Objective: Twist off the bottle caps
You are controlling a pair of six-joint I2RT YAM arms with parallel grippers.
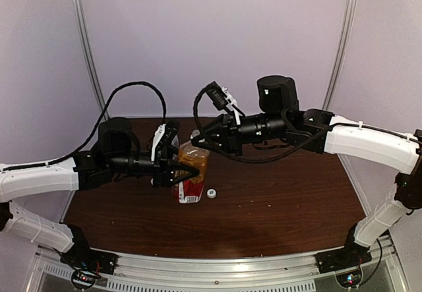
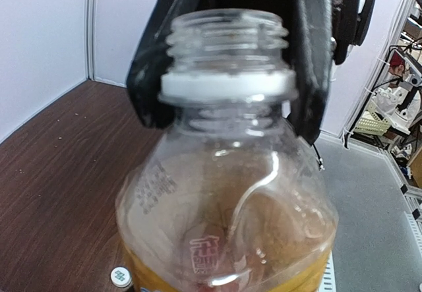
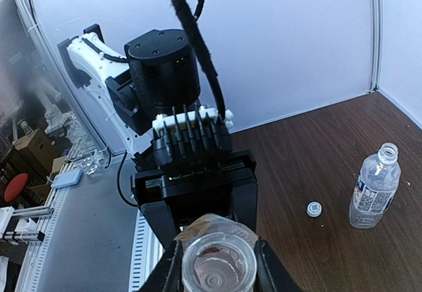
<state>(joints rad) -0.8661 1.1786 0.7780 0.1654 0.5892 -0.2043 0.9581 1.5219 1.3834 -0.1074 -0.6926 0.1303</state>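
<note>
Where the arms meet, top view: L gripper (image 1: 177, 172) comes in from the left & clamps the body of the amber bottle (image 1: 195, 162) (small, clear plastic, amber liquid, red-white label) over the dark brown wooden table (image 1: 283, 206).
R gripper (image 1: 200, 142), top view: reaches in from the right at the bottle's top, above the L one; jaws drawn in narrow on the neck.
Cap (image 1: 211, 193), top view: one tiny round white plastic screw cap lies on the table just right of the bottle's base, apart from both grippers.
Bottle, L wrist view: amber bottle (image 2: 224, 206) fills the frame; neck bare, threads showing, mouth open; white plastic ring (image 2: 227, 84) sits under the threads; amber liquid shows at the lower edge.
R fingers (image 2: 311, 55), L wrist view: black, flanking the neck on both sides, close vs. it.
Low left, L wrist view: white cap (image 2: 120, 277) on the table beside the bottle.
Bottle mouth, R wrist view: seen from straight above, open; R fingertips (image 3: 269, 269) press on either side of it.
L jaws, R wrist view: black L gripper just behind, jaws closed on the bottle body below the neck.
Far right, R wrist view: clear bottle (image 3: 374, 190) (small, plastic, white-blue label) stands upright on the table, uncapped, well apart from the arms.
Near it, R wrist view: white cap (image 3: 314, 208) flat on the table just left of the clear bottle, not touching.
</note>
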